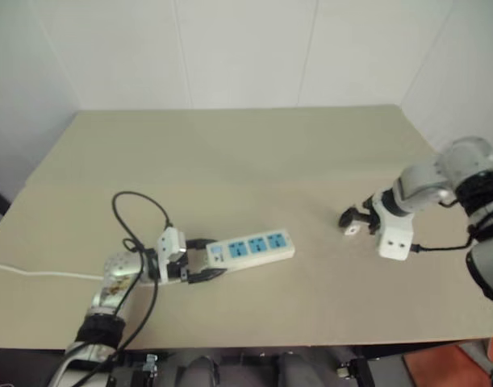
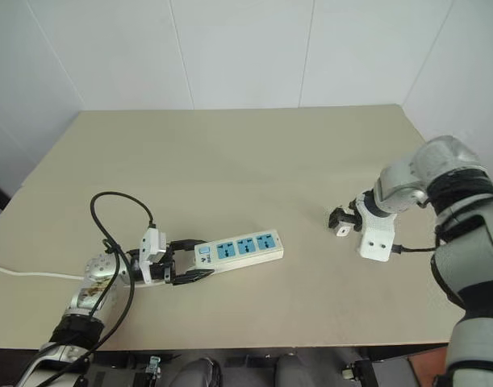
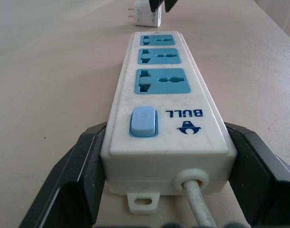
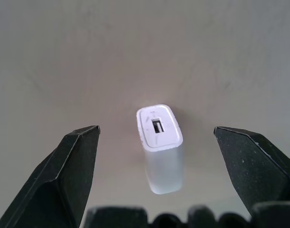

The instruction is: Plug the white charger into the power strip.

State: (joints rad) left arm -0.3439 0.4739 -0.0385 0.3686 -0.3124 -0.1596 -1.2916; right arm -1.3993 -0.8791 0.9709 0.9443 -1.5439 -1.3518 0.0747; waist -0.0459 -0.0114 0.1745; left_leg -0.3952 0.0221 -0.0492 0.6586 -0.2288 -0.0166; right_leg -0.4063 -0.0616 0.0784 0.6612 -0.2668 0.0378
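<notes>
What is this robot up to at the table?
It is getting ready to plug a white charger into a power strip. Its left gripper has its fingers on either side of the strip's switch end. Its right gripper hangs open above the charger, which lies on the table, not yet gripped.

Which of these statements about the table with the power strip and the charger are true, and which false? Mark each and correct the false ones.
1. The power strip has three blue socket faces. True.
2. The white charger is plugged into the strip. False: it lies on the table, apart from the strip.
3. The left gripper has its fingers on either side of the strip's switch end. True.
4. The right gripper is shut on the charger. False: its fingers stand wide open, the charger between them untouched.
5. The strip's switch is red. False: it is light blue.
</notes>
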